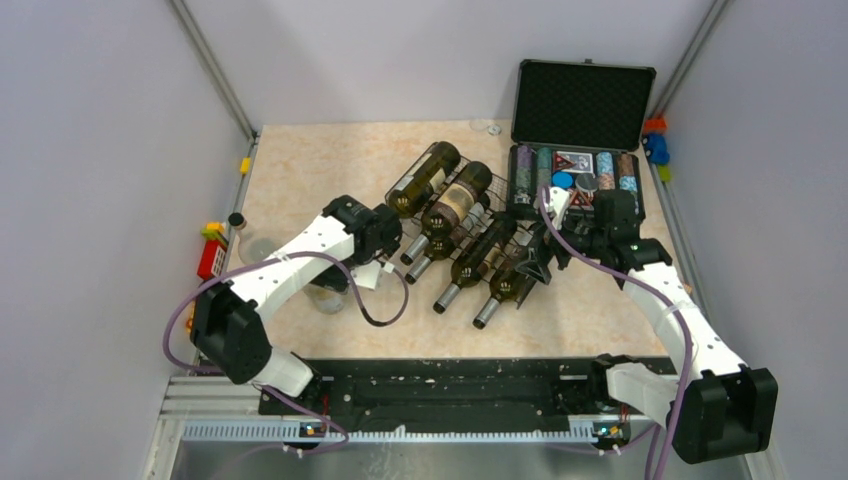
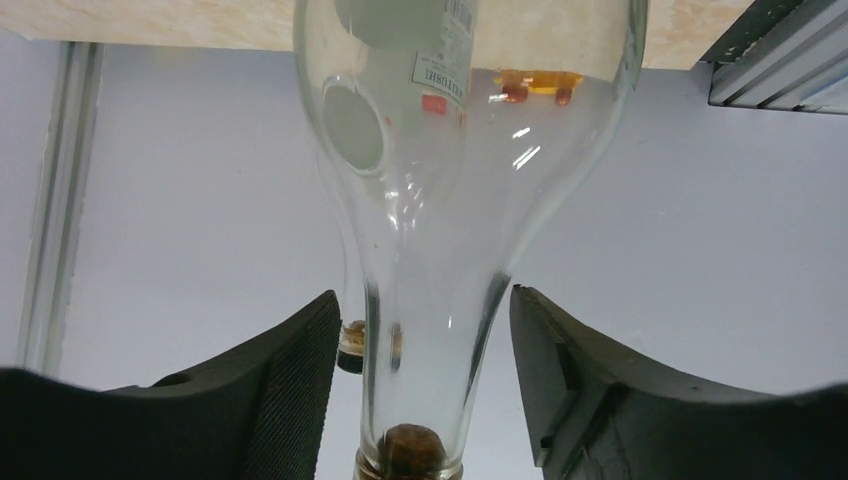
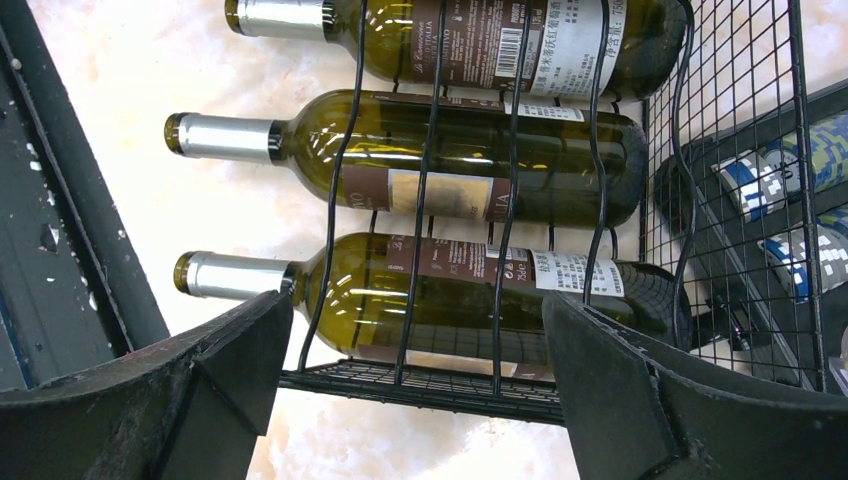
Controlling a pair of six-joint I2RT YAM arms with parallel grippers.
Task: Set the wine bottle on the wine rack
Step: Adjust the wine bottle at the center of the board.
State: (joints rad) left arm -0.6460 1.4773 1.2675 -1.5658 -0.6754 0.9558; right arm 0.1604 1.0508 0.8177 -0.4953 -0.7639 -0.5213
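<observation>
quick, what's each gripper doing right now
Left gripper: open, jaws either side of the clear bottle neck, not touching it.
Right gripper: open, empty, facing the rack.

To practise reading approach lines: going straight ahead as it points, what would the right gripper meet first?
Probably the wine rack, its wires crossing in front of the nearest green bottle; depth is unclear.

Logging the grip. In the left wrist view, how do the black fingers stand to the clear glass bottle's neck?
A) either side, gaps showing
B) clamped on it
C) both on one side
A: gaps separate the clear glass bottle from both left gripper fingers.
</observation>
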